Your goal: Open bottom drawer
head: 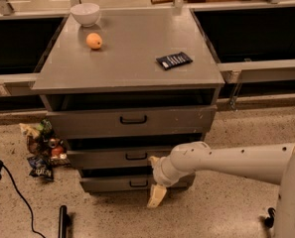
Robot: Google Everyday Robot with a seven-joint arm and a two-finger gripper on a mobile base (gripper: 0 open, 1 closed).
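Observation:
The bottom drawer (110, 184) is the narrowest grey front of the cabinet, low in the camera view, and it is closed. Its small black loop handle (138, 183) sits at the centre. My gripper (154, 178) comes in from the right on a white arm, just right of that handle and in front of the drawer. One cream fingertip (156, 196) points down below the drawer front and the other (152, 159) shows above it. The fingers stand apart and hold nothing. The arm's wrist hides the right part of the drawer front.
The middle drawer (102, 157) and the top drawer (87, 122) are above, both closed. On the cabinet top lie a white bowl (85, 13), an orange (94, 40) and a dark packet (174, 60). Snack bags (41, 148) lie on the floor at the left.

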